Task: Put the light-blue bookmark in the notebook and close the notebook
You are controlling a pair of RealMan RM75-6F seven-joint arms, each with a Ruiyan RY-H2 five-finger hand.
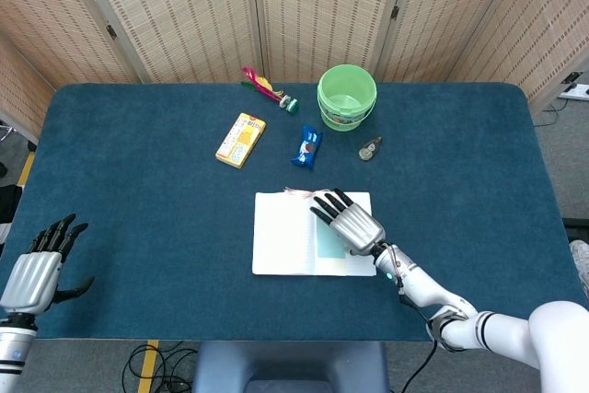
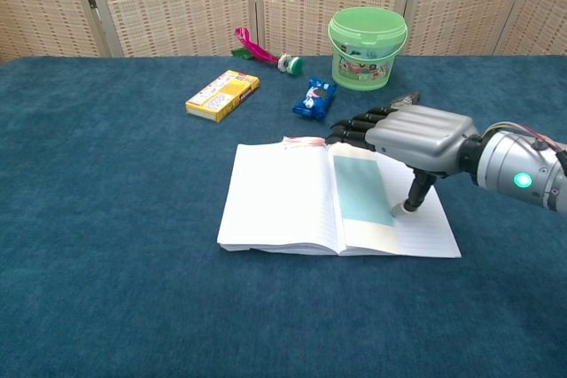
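- Right, the notebook (image 2: 337,207) lies open at the centre of the surface (image 1: 138,181), and the light-blue bookmark (image 2: 361,189) already rests flat on its right-hand page, just right of the spine.
- My right robot hand (image 2: 416,136) hovers palm-down over that page, fingers extended toward the top edge, holding nothing. The thumb tip looks to touch the paper just beside the bookmark's lower right corner.
- The bookmark's long axis runs parallel to the spine, lying under and slightly left of this hand. I judge closing to be the step left.
- The right hand is far nearer. My left robot hand (image 1: 37,264) sits at the lower left of the head frame, well apart, fingers spread and empty.
- The chest view shows the thumb reaching down to the page and most of the bookmark; from the head view the hand covers most of the bookmark.
- The head view alone shows the left hand.
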